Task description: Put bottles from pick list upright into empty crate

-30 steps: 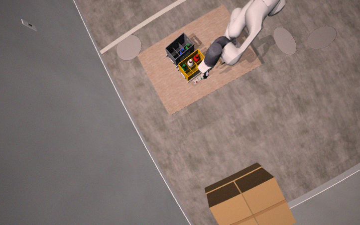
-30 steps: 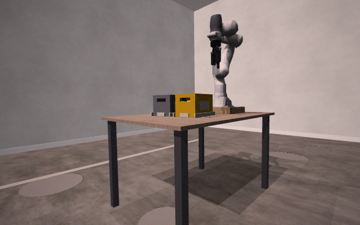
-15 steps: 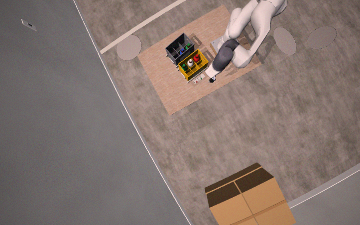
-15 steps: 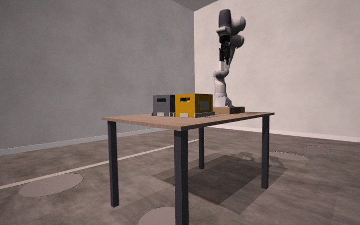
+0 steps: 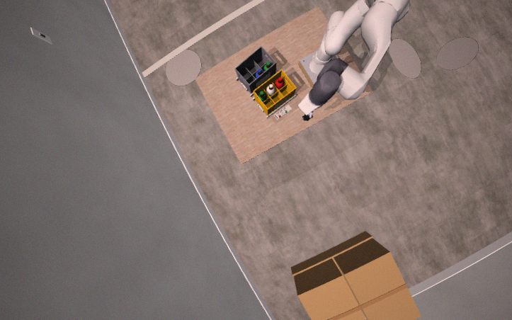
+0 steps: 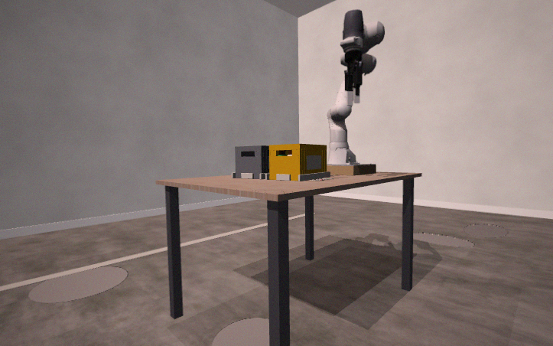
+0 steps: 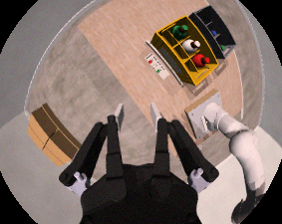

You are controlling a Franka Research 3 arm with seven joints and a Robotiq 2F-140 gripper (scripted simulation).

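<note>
The yellow crate holds a green bottle, a white bottle and a red bottle, all seemingly upright. The dark grey crate beside it holds a blue bottle and a green bottle. Both crates look level. The pick list shows red and green marks; its counts are too small to read. My gripper is partly open and empty, high above the table's edge beyond the list.
Low pale strips edge both crates on the table. The arm's base stands close to the crates. A large cardboard box is far off on the floor.
</note>
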